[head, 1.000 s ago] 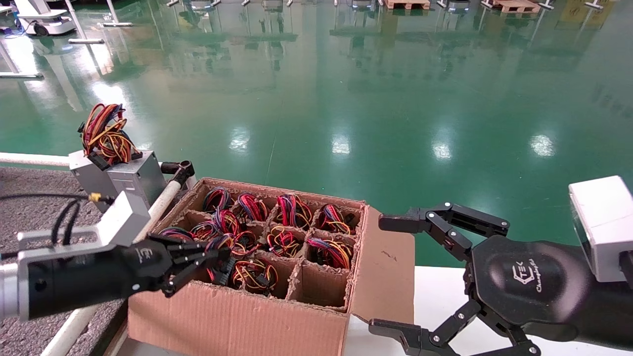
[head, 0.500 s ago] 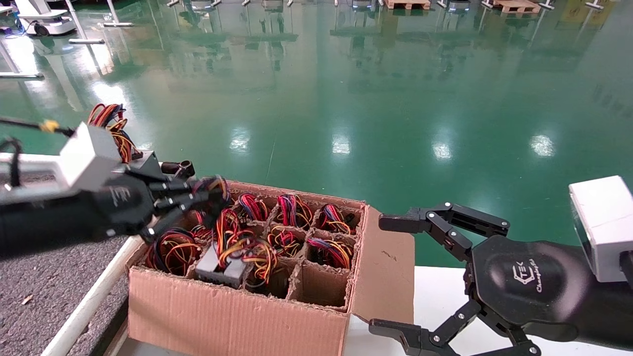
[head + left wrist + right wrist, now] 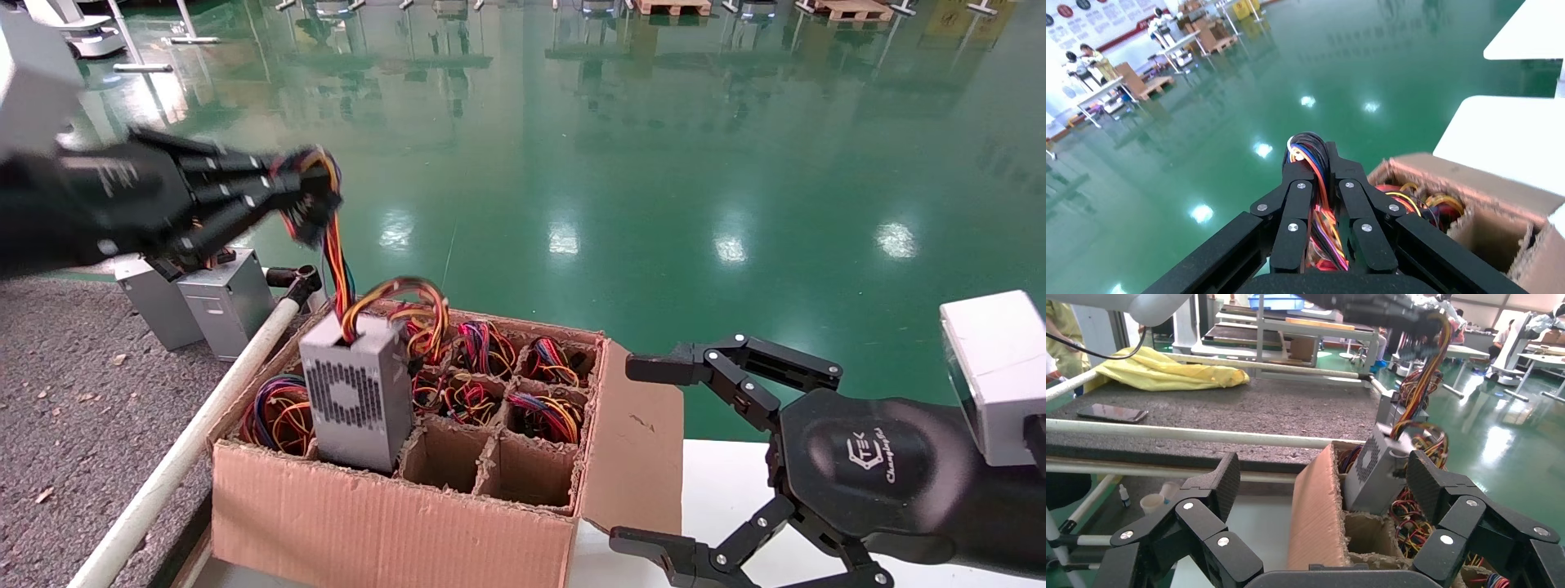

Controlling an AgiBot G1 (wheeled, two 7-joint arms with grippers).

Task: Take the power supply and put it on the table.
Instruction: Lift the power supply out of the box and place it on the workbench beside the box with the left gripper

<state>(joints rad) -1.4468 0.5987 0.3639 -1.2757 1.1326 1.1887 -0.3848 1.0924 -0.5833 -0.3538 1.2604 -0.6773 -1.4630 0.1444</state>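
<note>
The power supply, a grey box with a honeycomb fan grille, hangs upright, its lower end still in a front cell of the cardboard box. Its red, yellow and orange wire bundle runs up to my left gripper, which is shut on the wires high above the box. The right wrist view shows the power supply rising above the box edge. The table, dark grey and speckled, lies left of the box. My right gripper stays open beside the box flap, holding nothing.
Two plain grey boxes stand at the table's far edge. A white tube runs between table and carton. Other cells hold wire bundles. A white surface lies under the right arm. A yellow cloth and a phone lie on the table.
My left gripper has risen from box level up and to the left with the wires, drawing the power supply up out of its cell. The right arm has not moved.
</note>
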